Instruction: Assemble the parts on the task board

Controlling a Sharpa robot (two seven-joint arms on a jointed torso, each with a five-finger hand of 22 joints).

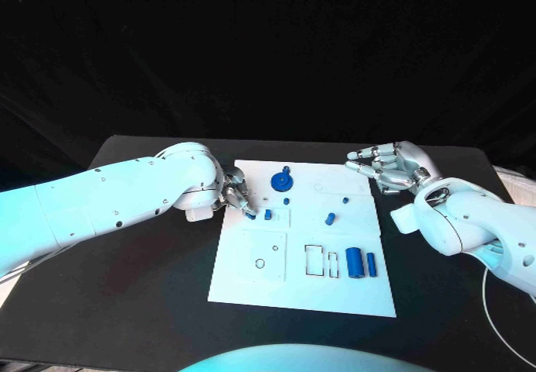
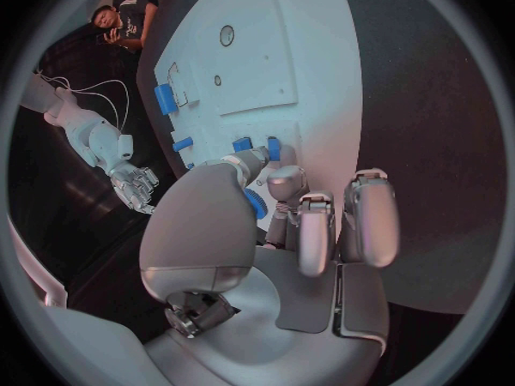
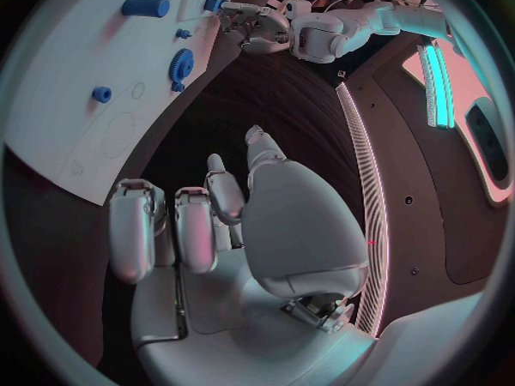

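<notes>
The white task board (image 1: 252,283) lies in the middle of the black table. A blue gear (image 1: 283,182) stands near its far edge and shows again as the gear (image 3: 180,64) in the right wrist view. Two blue cylinders (image 1: 361,263) lie at its right side. My left hand (image 1: 235,194) is at the board's left edge; in the left wrist view a small blue part (image 2: 254,203) sits pinched between thumb and a finger. Just beyond the fingertips, a blue peg (image 1: 268,213) stands on the board. My right hand (image 1: 386,167) hovers over the far right corner, fingers apart, holding nothing.
More small blue parts (image 1: 331,218) stand mid-board. Round holes (image 1: 260,263) are cut and rectangular outlines drawn in the near half. Bare black table (image 1: 134,310) runs along the board's left and near sides.
</notes>
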